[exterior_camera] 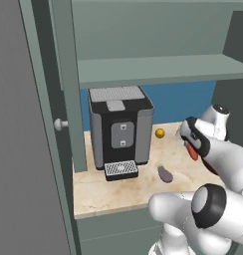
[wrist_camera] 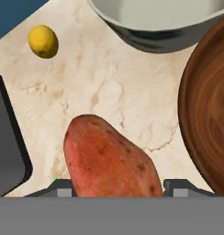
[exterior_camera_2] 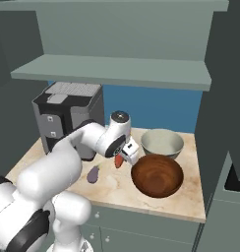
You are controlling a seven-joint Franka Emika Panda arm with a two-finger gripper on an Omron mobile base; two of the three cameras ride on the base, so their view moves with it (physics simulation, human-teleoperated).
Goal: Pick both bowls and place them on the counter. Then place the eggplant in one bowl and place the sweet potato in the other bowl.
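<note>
My gripper (wrist_camera: 118, 187) is shut on the orange-red sweet potato (wrist_camera: 109, 160), holding it just above the beige counter (wrist_camera: 109, 87). From the right base view the sweet potato (exterior_camera_2: 119, 161) hangs under the gripper (exterior_camera_2: 124, 156), right beside the rim of the dark wooden bowl (exterior_camera_2: 157, 175). Behind that bowl stands the grey-beige bowl (exterior_camera_2: 162, 142); both rest on the counter (exterior_camera_2: 117, 189). The dark purple eggplant (exterior_camera_2: 93, 174) lies on the counter to the left of the gripper, in front of the coffee machine. It also shows in the left base view as the eggplant (exterior_camera: 165, 174), nearer than the gripper (exterior_camera: 191, 147).
A black and grey coffee machine (exterior_camera: 121, 129) stands at the counter's left. A small yellow lemon (exterior_camera: 160, 133) lies near the blue back wall. A grey-green shelf (exterior_camera: 158, 69) hangs overhead. An open cabinet door with a knob (exterior_camera: 60, 124) borders the left side.
</note>
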